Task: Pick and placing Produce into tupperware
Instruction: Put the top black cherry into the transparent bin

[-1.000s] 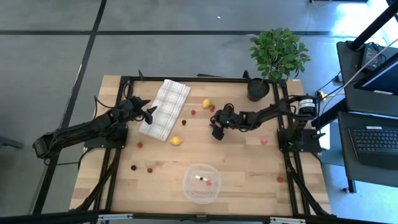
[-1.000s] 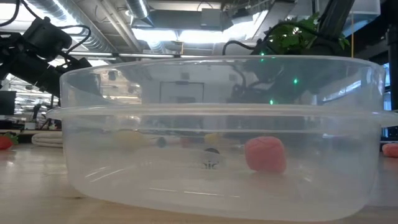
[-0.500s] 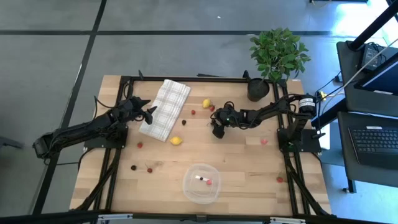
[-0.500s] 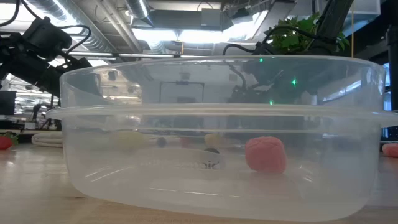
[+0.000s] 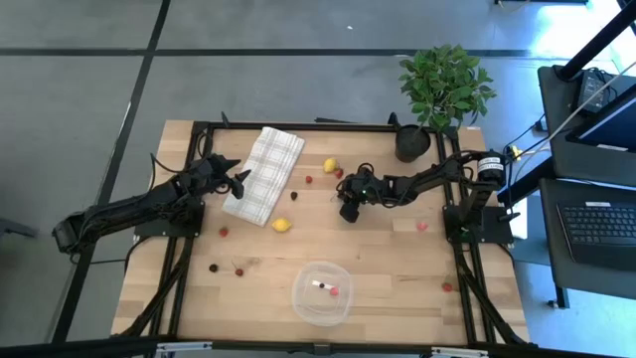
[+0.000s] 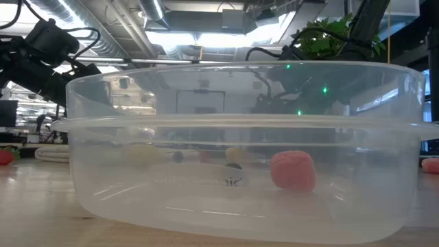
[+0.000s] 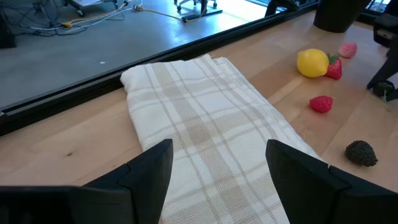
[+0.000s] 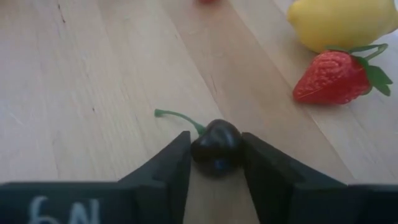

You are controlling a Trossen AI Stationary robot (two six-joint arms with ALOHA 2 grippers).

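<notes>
The right gripper [image 8: 215,163] is down on the tabletop [image 5: 388,268] near its middle, its two fingers [image 8: 166,169] pressed against either side of one dark cherry [image 8: 216,147], whose green stem points away from the gripper. Just beyond the cherry lie one red strawberry [image 8: 339,77] and one yellow lemon [image 8: 339,22], touching each other; nothing lies between the gripper and the cherry.

From above, two lemons show: one [image 5: 330,165] near the strawberry and another [image 5: 282,225] beside the lower edge of the checked cloth [image 5: 263,173]. About nine small red, pink and dark pieces are scattered over the wood, among them a pair of dark ones [image 5: 226,268] at the lower left and a pink one [image 5: 421,226] under the right arm.

The single clear tupperware [image 5: 321,292] sits near the front edge, well apart from the right gripper, with one pink berry [image 6: 293,169] inside.

The left gripper [image 7: 217,177] hovers over the cloth with its fingers spread and empty. One potted plant [image 5: 443,89] stands at the far right corner.
</notes>
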